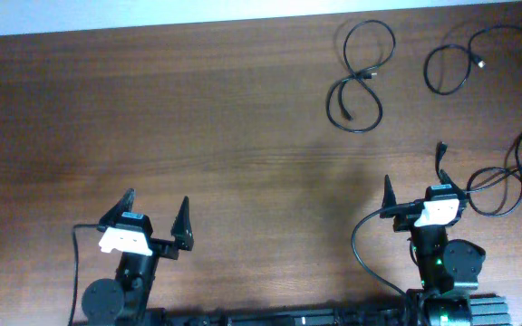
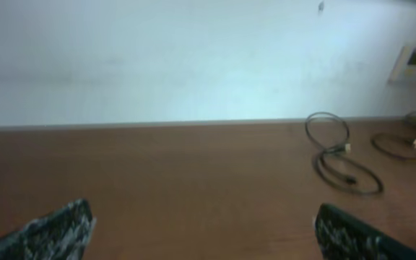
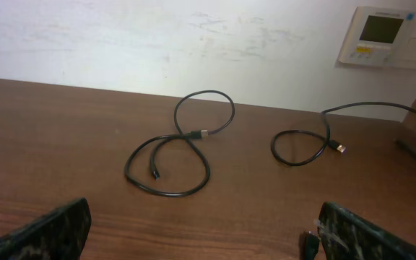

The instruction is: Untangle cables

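Three thin black cables lie apart on the wooden table. A figure-eight cable (image 1: 361, 80) is at the back middle-right and also shows in the right wrist view (image 3: 179, 155) and the left wrist view (image 2: 338, 155). A looped cable (image 1: 465, 56) lies at the back right (image 3: 309, 144) (image 2: 399, 144). A third cable (image 1: 515, 177) lies at the right edge, beside my right gripper; a small plug (image 3: 309, 245) sits next to its right finger. My right gripper (image 1: 414, 172) (image 3: 204, 235) is open and empty. My left gripper (image 1: 157, 213) (image 2: 204, 235) is open and empty at the front left.
The wooden table (image 1: 198, 118) ends at a white wall at the back. A wall thermostat (image 3: 381, 36) hangs behind the right side. Thicker black arm wires (image 1: 361, 244) loop near the arm bases at the front edge.
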You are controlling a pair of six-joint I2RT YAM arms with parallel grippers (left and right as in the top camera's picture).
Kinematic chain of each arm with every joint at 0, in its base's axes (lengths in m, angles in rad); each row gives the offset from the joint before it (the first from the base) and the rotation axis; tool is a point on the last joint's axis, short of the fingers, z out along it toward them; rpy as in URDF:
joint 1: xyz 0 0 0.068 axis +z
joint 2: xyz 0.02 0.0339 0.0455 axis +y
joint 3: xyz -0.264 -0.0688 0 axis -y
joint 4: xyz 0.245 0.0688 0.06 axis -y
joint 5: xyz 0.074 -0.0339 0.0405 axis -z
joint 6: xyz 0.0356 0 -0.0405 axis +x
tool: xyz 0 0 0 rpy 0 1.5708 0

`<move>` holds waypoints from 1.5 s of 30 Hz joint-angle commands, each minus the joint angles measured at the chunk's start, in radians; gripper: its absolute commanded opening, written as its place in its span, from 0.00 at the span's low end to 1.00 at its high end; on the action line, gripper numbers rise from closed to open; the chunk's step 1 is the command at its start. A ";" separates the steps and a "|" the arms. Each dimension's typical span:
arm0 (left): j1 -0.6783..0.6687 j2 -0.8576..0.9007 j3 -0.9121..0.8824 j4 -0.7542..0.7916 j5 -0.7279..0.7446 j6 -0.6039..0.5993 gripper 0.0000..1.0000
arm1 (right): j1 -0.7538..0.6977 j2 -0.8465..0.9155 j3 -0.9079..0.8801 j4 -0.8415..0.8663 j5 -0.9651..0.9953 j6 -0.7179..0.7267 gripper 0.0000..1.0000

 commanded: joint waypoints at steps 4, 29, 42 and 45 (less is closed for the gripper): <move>-0.005 -0.005 -0.196 0.223 -0.087 0.019 0.99 | -0.006 -0.008 -0.005 -0.007 0.008 0.005 0.99; -0.005 -0.006 -0.228 0.172 -0.138 0.245 0.99 | -0.006 -0.008 -0.005 -0.007 0.008 0.005 0.99; -0.005 -0.005 -0.227 0.171 -0.145 0.244 0.98 | -0.006 -0.008 -0.005 -0.007 0.008 0.005 0.99; -0.005 -0.005 -0.227 0.165 -0.224 0.104 0.99 | -0.006 -0.008 -0.005 -0.007 0.008 0.005 0.99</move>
